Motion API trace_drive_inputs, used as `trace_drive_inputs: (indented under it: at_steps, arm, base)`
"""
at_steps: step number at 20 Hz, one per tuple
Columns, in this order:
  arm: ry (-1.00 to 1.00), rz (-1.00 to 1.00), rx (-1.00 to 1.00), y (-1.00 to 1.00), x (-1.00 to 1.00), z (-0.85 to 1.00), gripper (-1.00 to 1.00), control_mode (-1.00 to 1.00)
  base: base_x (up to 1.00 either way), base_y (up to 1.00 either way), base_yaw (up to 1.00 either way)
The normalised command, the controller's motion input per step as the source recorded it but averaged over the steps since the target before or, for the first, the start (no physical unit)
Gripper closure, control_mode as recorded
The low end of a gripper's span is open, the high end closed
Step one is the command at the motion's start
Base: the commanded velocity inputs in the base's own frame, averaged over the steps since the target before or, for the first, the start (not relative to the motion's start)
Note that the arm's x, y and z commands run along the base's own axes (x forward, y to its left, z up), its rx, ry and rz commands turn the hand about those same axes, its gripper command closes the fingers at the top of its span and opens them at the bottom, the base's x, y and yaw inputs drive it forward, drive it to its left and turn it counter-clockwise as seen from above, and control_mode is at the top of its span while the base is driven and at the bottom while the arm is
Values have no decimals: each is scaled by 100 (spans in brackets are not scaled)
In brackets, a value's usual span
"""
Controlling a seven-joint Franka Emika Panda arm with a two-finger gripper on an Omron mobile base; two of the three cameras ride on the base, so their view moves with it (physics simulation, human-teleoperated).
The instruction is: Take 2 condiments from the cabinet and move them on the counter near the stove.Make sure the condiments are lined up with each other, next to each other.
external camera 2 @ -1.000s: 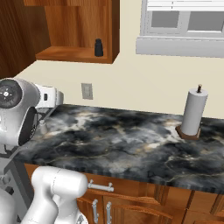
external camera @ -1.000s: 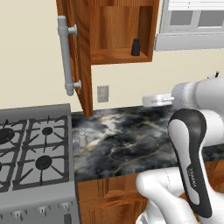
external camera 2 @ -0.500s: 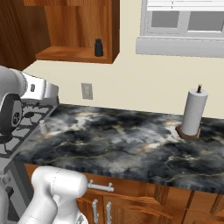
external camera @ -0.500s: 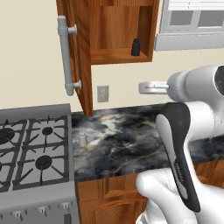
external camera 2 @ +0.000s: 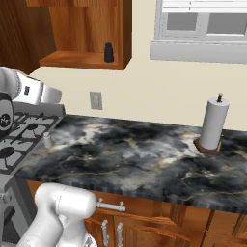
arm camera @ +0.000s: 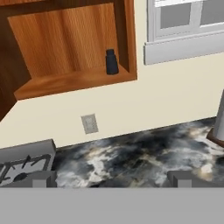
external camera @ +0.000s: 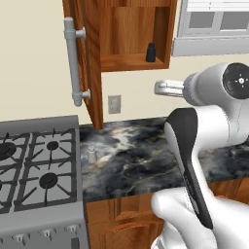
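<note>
Step in hand: you appear to be going for the black shaker (external camera: pixel 151 52); aim your approach level with the shelf and straight in past the open door (external camera: pixel 90 58), so a finger passes each side of its body.
Gripper (arm camera: pixel 112 178): jaws spread fully, holding nothing.
Cabinet (external camera 2: pixel 87 34): one black shaker on the shelf, near its right wall.
Silver shaker (external camera: pixel 91 154): standing on the counter (external camera 2: pixel 144 159), just beside the stove (external camera: pixel 34 165).
Placement: set the black one next to it, in line.

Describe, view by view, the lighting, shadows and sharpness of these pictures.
Left base view: flat, even light, no glare, black shaker sharp in the cabinet. Right base view: only soft shade inside the cabinet, paper-towel roll crisp. Hand view: counter marbling looks smeared and soft, shaker edges clear.
</note>
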Motion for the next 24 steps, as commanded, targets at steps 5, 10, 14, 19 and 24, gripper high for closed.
trace_drive_inputs:
  at_steps: [5, 10, 14, 19, 24]
  arm:
    - [1, -5, 0, -14, 22, 15, -100, -100]
    - [4, -2, 0, -9, 37, 4, -100, -100]
    - [10, 0, 0, -8, 58, 0, -100, -100]
    - [5, 0, 0, -2, 50, 0, -100, -100]
    - [0, 0, 0, 0, 34, 2, -100, -100]
  base:
    - [0, 0, 0]
    - [0, 0, 0]
    - [0, 0, 0]
    - [0, 0, 0]
    - [0, 0, 0]
